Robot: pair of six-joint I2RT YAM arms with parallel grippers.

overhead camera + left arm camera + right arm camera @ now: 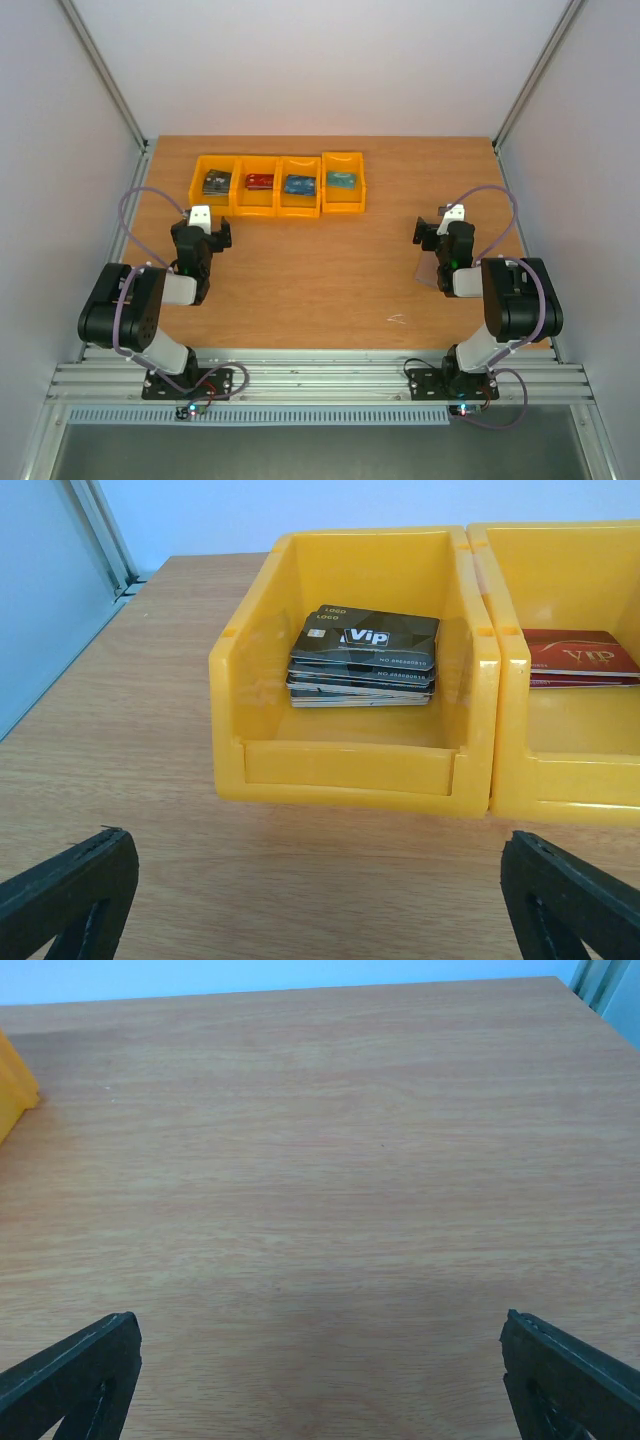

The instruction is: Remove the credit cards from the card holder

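The card holder [428,272] shows only as a small pinkish flat corner on the table, poking out from under my right arm in the top view. Most of it is covered, and the credit cards in it are hidden. My right gripper [442,228] [318,1325] hangs open just beyond the holder, over bare wood, with nothing between its fingers. My left gripper [202,228] [315,845] is open too, at the left of the table, facing the leftmost orange bin [350,770] from a short distance, with nothing in it.
A row of orange bins [278,210] stands at the back. The leftmost holds a stack of black VIP cards [365,655], and its neighbour holds red cards [585,655]. The other bins hold bluish cards [300,184]. Grey walls close both sides.
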